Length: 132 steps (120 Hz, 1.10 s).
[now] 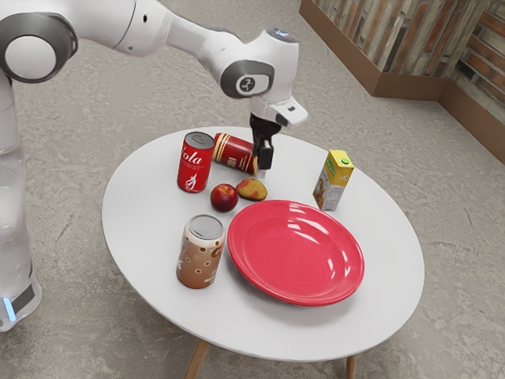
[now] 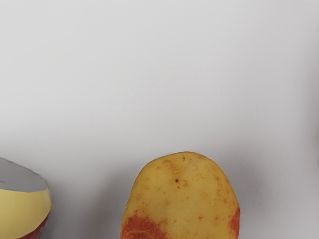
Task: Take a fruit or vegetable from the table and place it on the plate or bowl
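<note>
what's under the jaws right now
A yellow-and-red fruit lying on the white table, beside the red apple. The jaws hang above it and cover one end of the tipped can behind them.

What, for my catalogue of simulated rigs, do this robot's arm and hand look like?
The glossy white, rounded-segment arm has grey joint caps. The cap near the wrist bears a small white mark, and a bluish light sits on top there. Below a white flange is the small black hand.

Cola can [image 1: 195, 163], brown can [image 1: 200, 251], juice carton [image 1: 333, 181]
</note>
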{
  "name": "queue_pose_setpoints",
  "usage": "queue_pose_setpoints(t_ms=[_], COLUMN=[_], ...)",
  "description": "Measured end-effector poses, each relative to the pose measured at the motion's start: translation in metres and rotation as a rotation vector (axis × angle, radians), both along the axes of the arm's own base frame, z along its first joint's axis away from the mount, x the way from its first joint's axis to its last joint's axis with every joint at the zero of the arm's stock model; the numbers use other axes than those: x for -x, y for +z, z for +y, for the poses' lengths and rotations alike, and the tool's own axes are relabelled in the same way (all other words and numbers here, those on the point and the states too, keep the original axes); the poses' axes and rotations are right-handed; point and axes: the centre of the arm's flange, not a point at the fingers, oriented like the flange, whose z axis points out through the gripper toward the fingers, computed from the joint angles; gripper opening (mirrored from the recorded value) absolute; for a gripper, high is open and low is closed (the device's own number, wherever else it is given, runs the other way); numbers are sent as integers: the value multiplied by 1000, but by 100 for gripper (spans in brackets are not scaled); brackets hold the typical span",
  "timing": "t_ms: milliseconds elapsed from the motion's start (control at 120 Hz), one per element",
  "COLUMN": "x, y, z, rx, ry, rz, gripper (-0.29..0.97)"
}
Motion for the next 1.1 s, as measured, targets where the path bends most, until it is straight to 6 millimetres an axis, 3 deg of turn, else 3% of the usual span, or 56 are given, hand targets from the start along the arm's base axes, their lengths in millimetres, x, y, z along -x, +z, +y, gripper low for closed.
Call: queue_pose_setpoints(t_ms=[167,492,858,1100], x=[4,8,7,8], y=[-5,-23,-35,-44], z=[-6,11,-4,-4], rx=[9,11,11,13], ry=[-1,40,17,21], rz=[-3,1,-4,-5], gripper=[68,68,68,68])
